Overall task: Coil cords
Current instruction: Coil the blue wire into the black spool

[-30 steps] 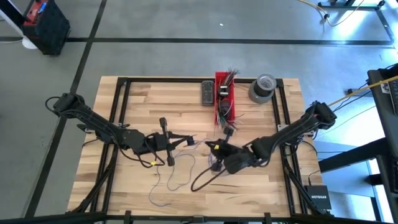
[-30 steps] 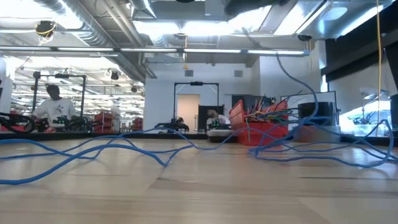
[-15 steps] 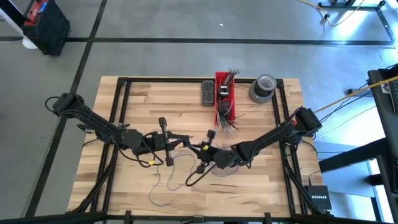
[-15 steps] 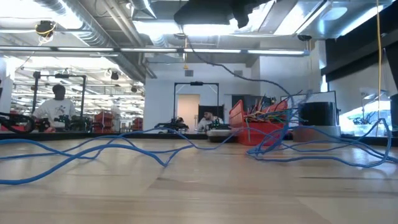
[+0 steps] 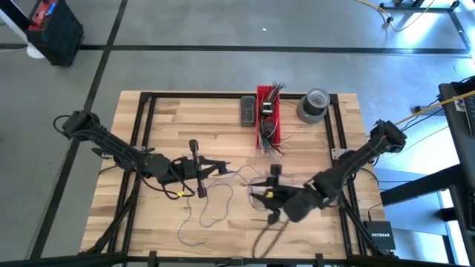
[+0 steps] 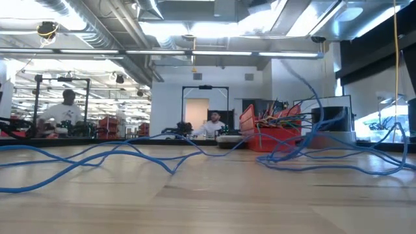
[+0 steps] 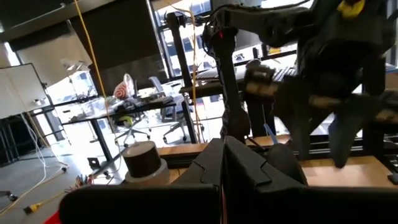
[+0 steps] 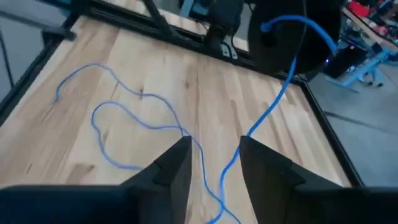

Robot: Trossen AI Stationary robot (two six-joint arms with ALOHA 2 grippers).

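The right gripper (image 5: pixel 272 194) hangs open over the cords (image 5: pixel 211 194) near the red bin (image 5: pixel 268 104), the left gripper (image 5: pixel 199 169) closed.

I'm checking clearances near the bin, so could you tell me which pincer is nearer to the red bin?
Right. The right pincer sits just below the red bin in the high view, nearly in line with it; the left pincer lies farther off to its left.

Bright ceiling lights glare in the low view; the left wrist view shows motion blur.
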